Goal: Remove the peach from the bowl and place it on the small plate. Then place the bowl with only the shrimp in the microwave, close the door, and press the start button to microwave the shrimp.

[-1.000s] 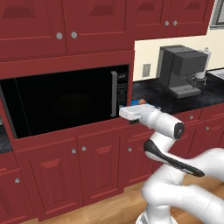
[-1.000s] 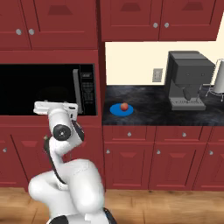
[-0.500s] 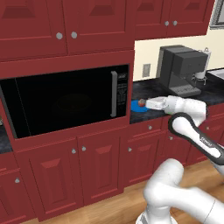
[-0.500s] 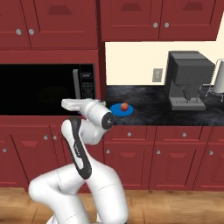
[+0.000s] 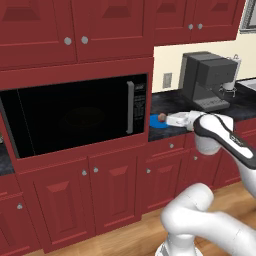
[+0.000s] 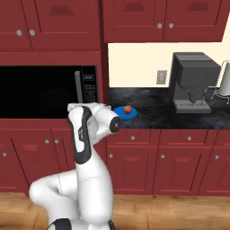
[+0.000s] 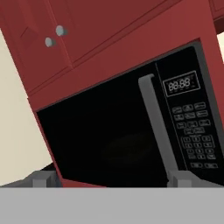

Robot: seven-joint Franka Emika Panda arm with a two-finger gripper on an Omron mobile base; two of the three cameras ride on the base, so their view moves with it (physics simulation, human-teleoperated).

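Observation:
The microwave (image 5: 75, 117) is built into the red cabinets, and its black glass door (image 7: 105, 140) is shut. The grey bar handle (image 7: 155, 127) stands beside the control panel (image 7: 192, 127). The dark glass hides the bowl and the shrimp. The peach (image 5: 162, 117) rests on the small blue plate (image 5: 154, 123) on the counter right of the microwave; both also show in the right base view, peach (image 6: 128, 109) on plate (image 6: 121, 112). My gripper (image 5: 170, 120) hovers out in front of the microwave, pointing left at it. It is open and empty (image 7: 113, 179).
A grey coffee machine (image 5: 205, 80) stands at the back of the dark counter (image 6: 179, 114). Red cabinet doors (image 5: 75, 30) hang above the microwave and more run below it. My white elbow (image 6: 87, 126) rises in front of the lower cabinets.
My hand has swung right, from in front of the microwave's control panel to a spot still out in front of the microwave, near its right end. The microwave door has stayed shut.

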